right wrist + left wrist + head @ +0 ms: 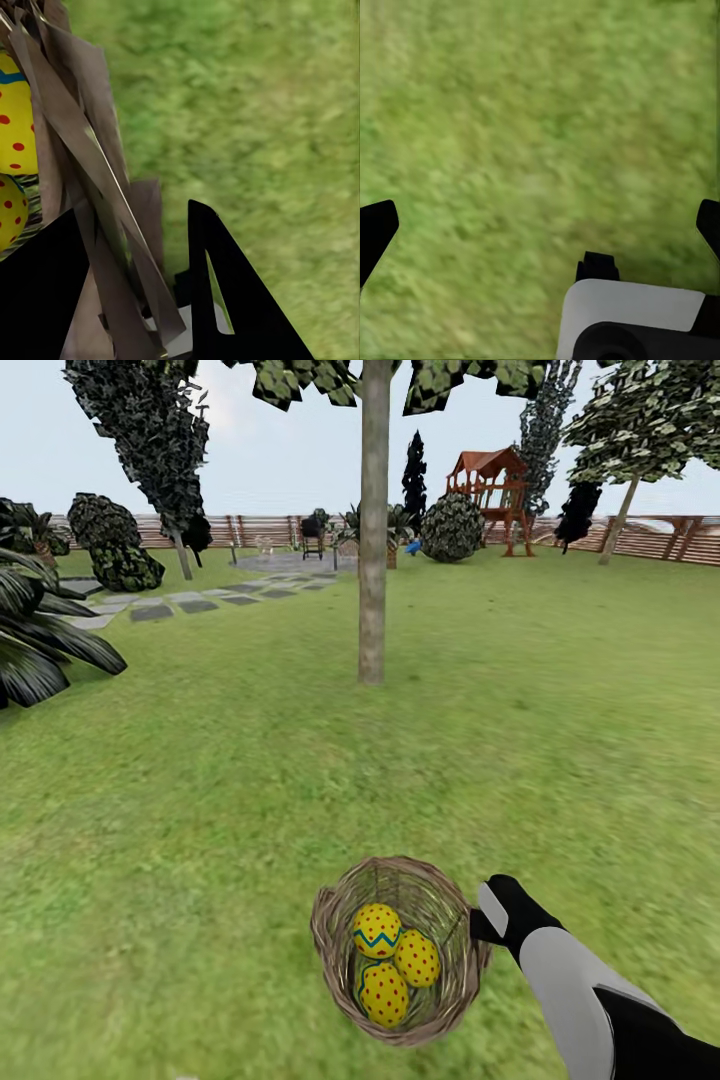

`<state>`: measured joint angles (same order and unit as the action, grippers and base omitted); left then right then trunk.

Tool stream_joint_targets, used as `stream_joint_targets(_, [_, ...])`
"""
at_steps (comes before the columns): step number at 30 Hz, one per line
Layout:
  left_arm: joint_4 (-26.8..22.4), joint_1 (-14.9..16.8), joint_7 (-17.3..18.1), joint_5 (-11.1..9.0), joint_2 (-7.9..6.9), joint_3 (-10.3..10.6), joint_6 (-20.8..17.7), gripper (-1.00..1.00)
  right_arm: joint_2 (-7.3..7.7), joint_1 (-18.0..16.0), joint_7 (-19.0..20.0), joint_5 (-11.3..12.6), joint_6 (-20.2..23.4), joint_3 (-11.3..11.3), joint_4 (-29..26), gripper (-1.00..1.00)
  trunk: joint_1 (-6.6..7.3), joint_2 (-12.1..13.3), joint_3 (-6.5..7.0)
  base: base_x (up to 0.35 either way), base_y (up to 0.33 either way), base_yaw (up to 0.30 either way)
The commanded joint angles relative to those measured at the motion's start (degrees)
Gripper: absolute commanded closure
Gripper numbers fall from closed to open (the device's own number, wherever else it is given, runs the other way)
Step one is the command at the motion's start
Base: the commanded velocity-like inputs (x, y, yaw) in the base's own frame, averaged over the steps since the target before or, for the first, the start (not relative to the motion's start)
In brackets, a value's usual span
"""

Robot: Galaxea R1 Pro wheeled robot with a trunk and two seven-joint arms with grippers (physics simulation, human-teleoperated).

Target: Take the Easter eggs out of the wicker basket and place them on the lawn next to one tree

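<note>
The wicker basket point(330, 950) hangs low in the head view above the lawn point(200, 810), holding three yellow red-dotted Easter eggs point(377, 930); the far one has a blue-green zigzag band. My right gripper point(478, 925) is shut on the basket's right rim. In the right wrist view the woven wall point(75, 127) runs between the right gripper's point(131, 217) two black fingers, with eggs point(15, 120) just inside. The left gripper point(544, 217) is open over bare grass point(510, 112). A tree with a pale trunk point(373, 560) stands straight ahead, a few metres beyond the basket.
A dark palm point(40, 630) crowds the left edge. A grey stepping-stone path point(190, 600) runs at the far left. A second tree point(620, 515), a red playset point(492, 490), bushes point(452, 528) and the slat fence point(660, 535) line the back.
</note>
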<state>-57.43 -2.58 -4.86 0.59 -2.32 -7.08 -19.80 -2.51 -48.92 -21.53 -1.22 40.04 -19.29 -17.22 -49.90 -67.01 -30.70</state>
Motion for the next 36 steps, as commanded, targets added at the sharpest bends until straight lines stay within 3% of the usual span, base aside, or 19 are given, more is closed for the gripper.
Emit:
stream_joint_targets(1, [-0.14,-0.04,-0.15,0.07,0.00,0.05,-0.33,-1.00,-0.05,-0.03,-0.19,0.34,0.13,-0.38,-0.09,1.00,-0.04,-0.03,0.05,0.336,0.000,0.000])
stream_joint_targets(36, [-0.09,-0.02,-0.15,0.08,0.04,0.05,-0.33,-1.00,-0.74,-0.03,-0.18,0.34,0.13,-0.32,-0.09,1.00,-0.04,-0.03,0.55,0.339,0.000,0.000])
